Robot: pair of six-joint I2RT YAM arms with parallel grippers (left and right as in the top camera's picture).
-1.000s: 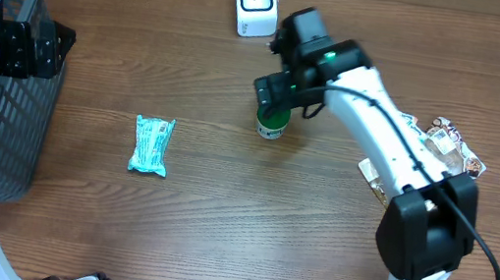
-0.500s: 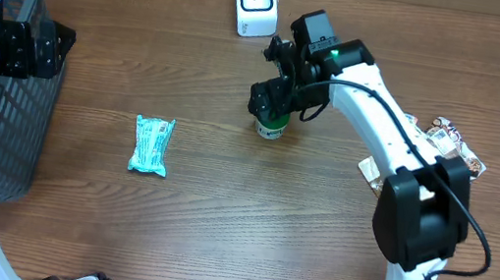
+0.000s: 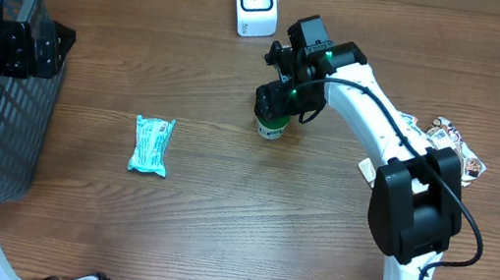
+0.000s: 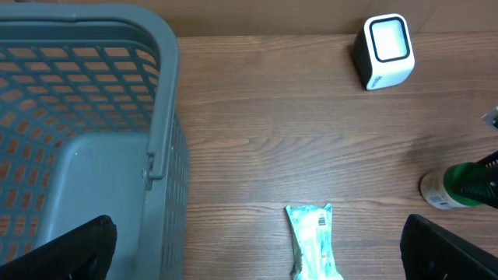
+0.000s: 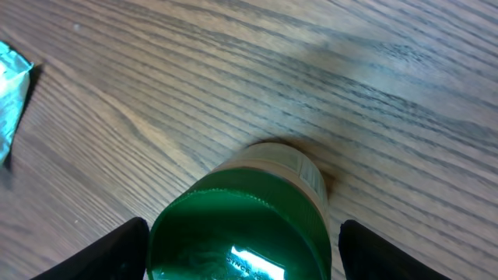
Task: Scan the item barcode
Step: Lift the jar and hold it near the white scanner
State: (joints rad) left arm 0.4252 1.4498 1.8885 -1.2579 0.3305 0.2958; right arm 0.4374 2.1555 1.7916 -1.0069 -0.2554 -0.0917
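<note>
Table point(image 3: 217, 225): brown wood-grain top, matt, with the grain running left to right in your overhead view.
Basket point(image 4: 167, 93): grey plastic with lattice walls, a smooth rounded rim and a solid floor. It sits at your far left edge, well apart from everything else.
Right arm point(image 3: 374, 109): glossy white links with black joints, reaching in from the front right toward the middle back of the table.
Left gripper point(image 4: 261, 253): you see its two black fingers at the bottom corners of its wrist view, spread wide, with nothing between them. It hangs above the basket's edge.
Right gripper point(image 5: 243, 249): its fingers stand one on each side of the bottle's cap. The left finger sits right against the cap, while a sliver of table shows beside the right one. You cannot tell from this close view whether it presses yet.
Scanner point(image 3: 255, 2): small white box with rounded corners and a dark-framed face, at the back edge behind the bottle.
Pouch point(image 3: 152, 145): crinkled teal foil with sealed ends, lying flat left of centre.
Packets point(image 3: 453, 146): shiny printed wrappers at your right edge, partly behind the arm.
Bottle point(image 3: 272, 126): round, with a glossy green cap and a pale labelled body, mid-table just in front of the scanner.
Bottle axis: upright, cap up, long axis vertical.
</note>
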